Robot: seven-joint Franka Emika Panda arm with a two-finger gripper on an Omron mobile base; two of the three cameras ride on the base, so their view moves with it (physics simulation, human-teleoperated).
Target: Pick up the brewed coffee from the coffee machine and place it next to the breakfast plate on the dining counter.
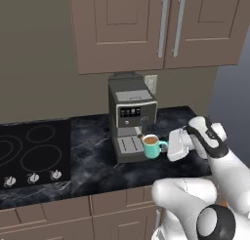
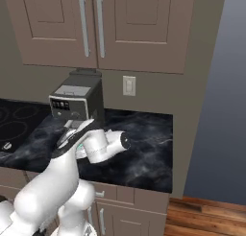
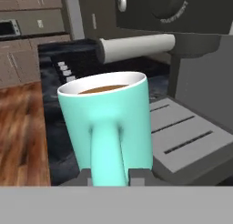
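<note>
Mug (image 3: 107, 123) handle sits between claw (image 3: 108, 175) fingertips, tips mostly cut off; grip uncertain. Coffee machine (image 1: 131, 117) behind.

In the right base view the arm (image 2: 72, 153) hides the mug and the coffee machine's (image 2: 79, 98) drip tray.

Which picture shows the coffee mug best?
The hand view: the mug is close up, handle facing the camera, brown coffee at the rim. The left base view shows it small beside the coffee machine's drip tray. In the right base view the arm covers it.
</note>
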